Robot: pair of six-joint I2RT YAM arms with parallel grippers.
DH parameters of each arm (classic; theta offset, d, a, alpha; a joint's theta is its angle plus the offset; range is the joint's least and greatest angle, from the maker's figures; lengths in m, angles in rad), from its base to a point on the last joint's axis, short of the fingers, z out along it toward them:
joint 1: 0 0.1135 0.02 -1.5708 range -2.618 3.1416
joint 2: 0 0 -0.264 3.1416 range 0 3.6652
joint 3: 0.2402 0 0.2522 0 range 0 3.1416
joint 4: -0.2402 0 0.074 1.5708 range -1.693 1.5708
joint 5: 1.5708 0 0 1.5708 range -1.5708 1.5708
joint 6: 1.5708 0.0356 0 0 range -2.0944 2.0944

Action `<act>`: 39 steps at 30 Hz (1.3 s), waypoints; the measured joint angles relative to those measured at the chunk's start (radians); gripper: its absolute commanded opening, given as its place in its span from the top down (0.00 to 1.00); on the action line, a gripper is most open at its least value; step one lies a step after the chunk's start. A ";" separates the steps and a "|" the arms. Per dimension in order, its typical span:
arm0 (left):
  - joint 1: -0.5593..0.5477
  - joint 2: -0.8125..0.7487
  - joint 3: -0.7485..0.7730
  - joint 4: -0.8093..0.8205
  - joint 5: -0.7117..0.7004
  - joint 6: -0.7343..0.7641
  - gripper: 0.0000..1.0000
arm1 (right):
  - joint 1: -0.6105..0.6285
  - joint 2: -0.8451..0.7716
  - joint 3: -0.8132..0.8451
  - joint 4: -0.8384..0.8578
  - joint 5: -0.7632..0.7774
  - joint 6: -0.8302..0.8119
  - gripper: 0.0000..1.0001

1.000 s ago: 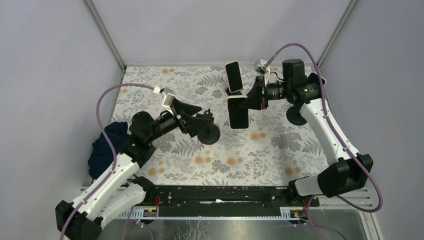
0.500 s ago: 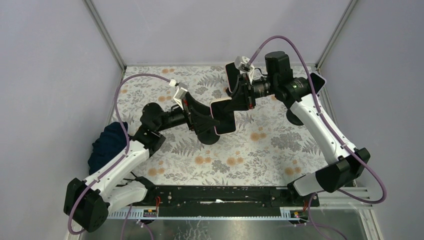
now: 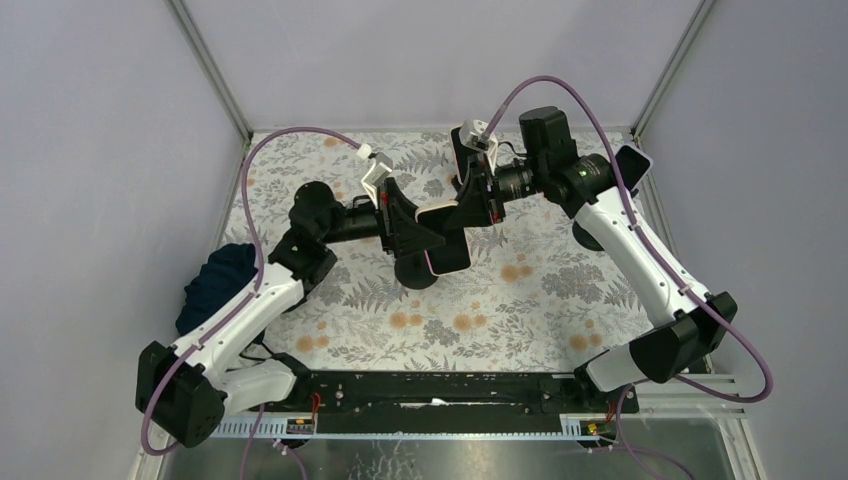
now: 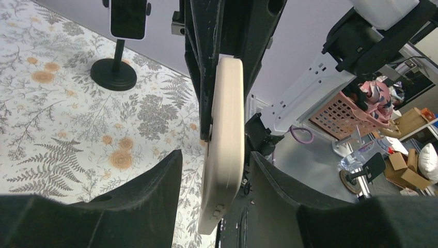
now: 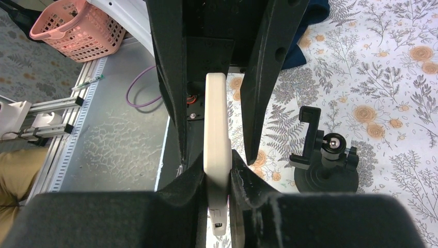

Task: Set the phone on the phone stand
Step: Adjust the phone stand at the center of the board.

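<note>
The cream-cased phone hangs tilted in the air above the floral desk; the black, round-based phone stand stands upright just beside it, clamp empty

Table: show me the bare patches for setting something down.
Bare: the near strip of table between the empty stand and the black rail. Crowded: the middle, where left hand and right hand meet around the phone, and the far stand holding a second phone. A dark cloth takes the left edge.
</note>
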 measured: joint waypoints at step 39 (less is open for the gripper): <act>-0.047 0.072 0.037 -0.049 0.063 0.038 1.00 | 0.009 0.015 -0.002 0.013 0.002 0.066 0.79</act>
